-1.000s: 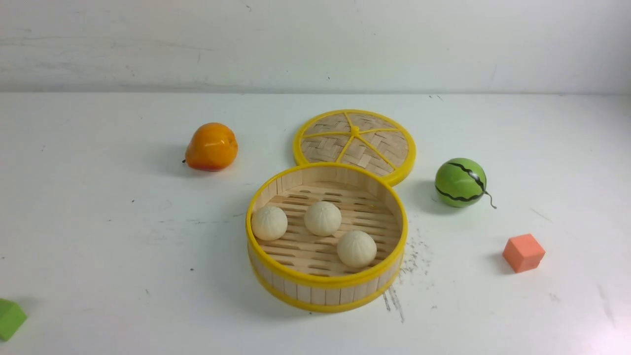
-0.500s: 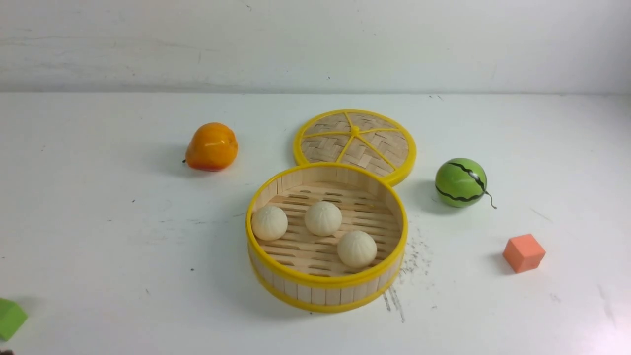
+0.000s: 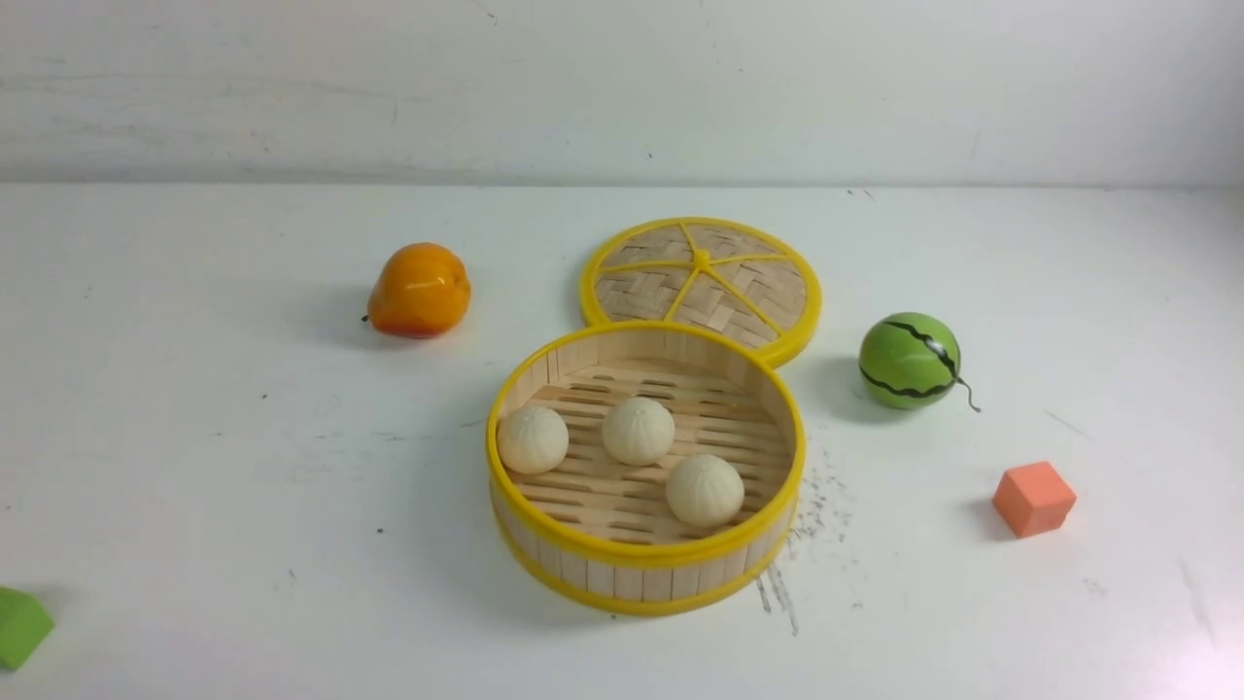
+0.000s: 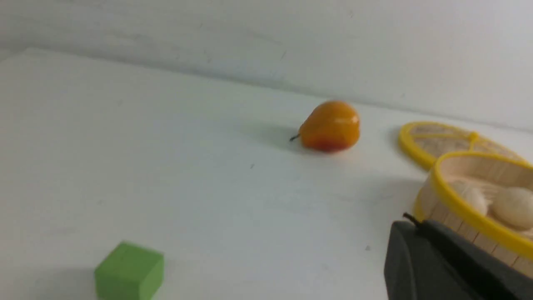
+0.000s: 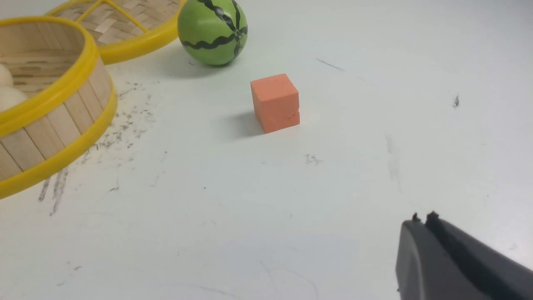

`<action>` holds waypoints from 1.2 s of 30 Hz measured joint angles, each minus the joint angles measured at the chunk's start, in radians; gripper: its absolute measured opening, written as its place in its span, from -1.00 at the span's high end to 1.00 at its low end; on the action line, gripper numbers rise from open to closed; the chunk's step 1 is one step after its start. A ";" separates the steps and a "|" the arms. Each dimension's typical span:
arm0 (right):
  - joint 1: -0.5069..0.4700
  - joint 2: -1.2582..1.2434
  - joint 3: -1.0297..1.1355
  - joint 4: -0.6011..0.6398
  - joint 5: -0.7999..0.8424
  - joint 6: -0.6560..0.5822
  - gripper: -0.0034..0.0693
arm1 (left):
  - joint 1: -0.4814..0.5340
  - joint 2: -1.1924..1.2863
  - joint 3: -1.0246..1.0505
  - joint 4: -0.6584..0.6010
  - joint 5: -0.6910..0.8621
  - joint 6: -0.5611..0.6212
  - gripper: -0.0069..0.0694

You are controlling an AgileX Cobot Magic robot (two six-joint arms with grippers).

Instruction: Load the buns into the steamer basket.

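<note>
- Buns (image 3: 638, 431): all three inside steamer basket (image 3: 641, 559), resting on slatted floor; one against left wall, one near middle, one toward front right, none touching.
- Steamer basket upright at centre of counter (image 3: 194, 467), uncovered; lid (image 3: 700, 282) flat on counter just behind, rim touching or nearly touching basket rim.
- No bun left out on counter in any view, so placing looks complete; nothing left by task wording.
- Left hand (image 4: 410, 223): fingers together, empty, raised well above counter height, well apart from basket on left side.
- Right hand (image 5: 422, 218): fingers together, empty, over bare counter well apart from basket.
- Neither hand visible in front view; both pulled back toward robot side.
- Distractors clear of basket: orange fruit (image 3: 418, 290) back left, watermelon ball (image 3: 909, 360) right, orange cube (image 3: 1033, 498) front right, green cube (image 3: 19, 627) far front left.
</note>
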 joint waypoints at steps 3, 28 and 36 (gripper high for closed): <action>0.000 0.000 0.000 0.000 0.000 0.000 0.87 | 0.021 0.000 0.026 0.000 0.069 0.000 0.86; 0.000 0.000 0.000 0.000 0.000 0.000 0.78 | 0.021 0.000 0.026 0.009 0.174 0.000 0.86; 0.000 0.000 0.000 0.000 0.000 0.000 0.75 | 0.021 0.000 0.026 0.010 0.174 0.000 0.86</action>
